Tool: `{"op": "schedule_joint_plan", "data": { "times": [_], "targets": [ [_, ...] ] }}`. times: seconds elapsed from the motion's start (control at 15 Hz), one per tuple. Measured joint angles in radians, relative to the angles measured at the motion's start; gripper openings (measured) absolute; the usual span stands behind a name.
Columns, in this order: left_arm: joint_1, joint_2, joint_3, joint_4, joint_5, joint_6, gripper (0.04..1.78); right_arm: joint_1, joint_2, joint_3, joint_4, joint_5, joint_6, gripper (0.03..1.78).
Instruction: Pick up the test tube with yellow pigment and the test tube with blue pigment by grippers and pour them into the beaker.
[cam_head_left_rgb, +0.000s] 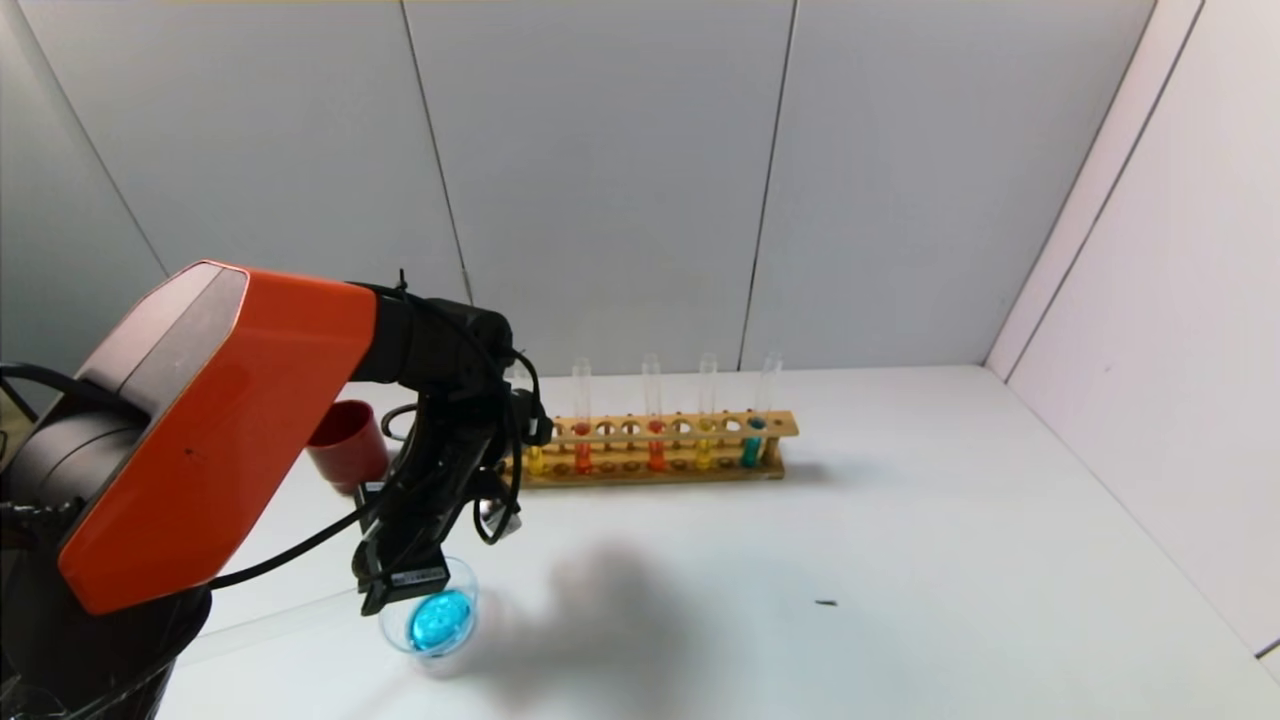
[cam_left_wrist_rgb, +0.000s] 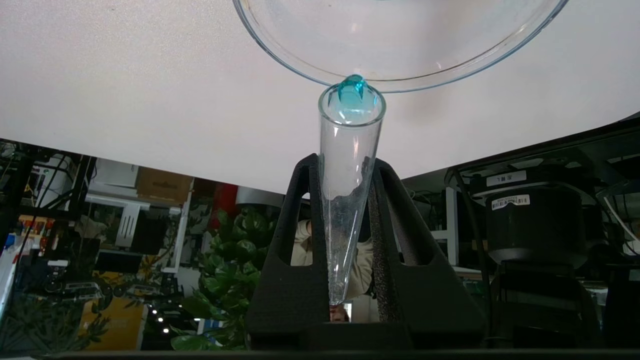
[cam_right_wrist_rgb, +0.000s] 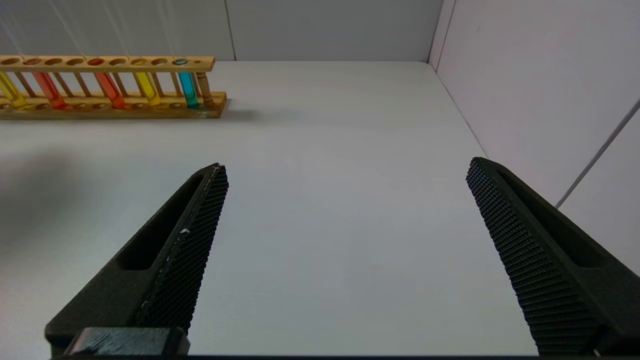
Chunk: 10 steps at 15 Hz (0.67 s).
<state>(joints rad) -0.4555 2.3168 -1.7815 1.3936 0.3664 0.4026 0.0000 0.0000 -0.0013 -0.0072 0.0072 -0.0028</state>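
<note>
My left gripper is shut on a clear test tube, tipped with its mouth at the beaker's rim. The tube is almost empty, with a cyan-blue drop at its mouth. The beaker stands at the front left and holds cyan-blue liquid. A yellow tube and a second blue tube stand in the wooden rack; they also show in the right wrist view, the yellow tube and the blue tube. My right gripper is open and empty above bare table.
The rack also holds two orange-red tubes and another yellow tube at its left end. A dark red cup stands behind the left arm. A small dark speck lies on the white table. Walls close the back and right.
</note>
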Motion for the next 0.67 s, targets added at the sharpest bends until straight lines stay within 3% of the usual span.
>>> {"op": "schedule_joint_plan", "data": {
  "times": [0.67],
  "targets": [
    [-0.014,-0.005,0.005,0.003,0.022,-0.018,0.3,0.0,0.0,0.0,0.0,0.0,0.0,1.74]
  ]
}}
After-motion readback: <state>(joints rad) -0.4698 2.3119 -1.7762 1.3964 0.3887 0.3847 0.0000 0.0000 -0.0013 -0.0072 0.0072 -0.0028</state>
